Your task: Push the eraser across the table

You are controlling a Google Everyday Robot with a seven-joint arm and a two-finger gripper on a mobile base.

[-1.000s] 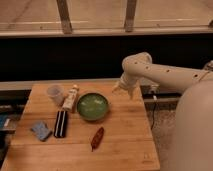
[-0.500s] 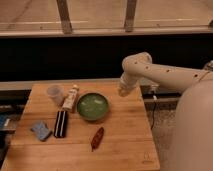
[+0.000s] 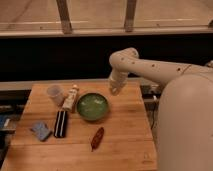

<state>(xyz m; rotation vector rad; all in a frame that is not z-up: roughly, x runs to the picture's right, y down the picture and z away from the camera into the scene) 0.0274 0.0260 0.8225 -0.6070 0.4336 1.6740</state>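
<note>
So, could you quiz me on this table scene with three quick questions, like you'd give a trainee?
1. True or false: the eraser lies inside the bowl.
2. Which thing lies just to the picture's left of the eraser? A) the chili B) the blue-grey pad C) the cup
3. Is the gripper touching the eraser?

Key
1. False: it lies flat on the table, beside the bowl.
2. B
3. No: the gripper hangs by the table's far edge, beyond the bowl and well away from the eraser.
</note>
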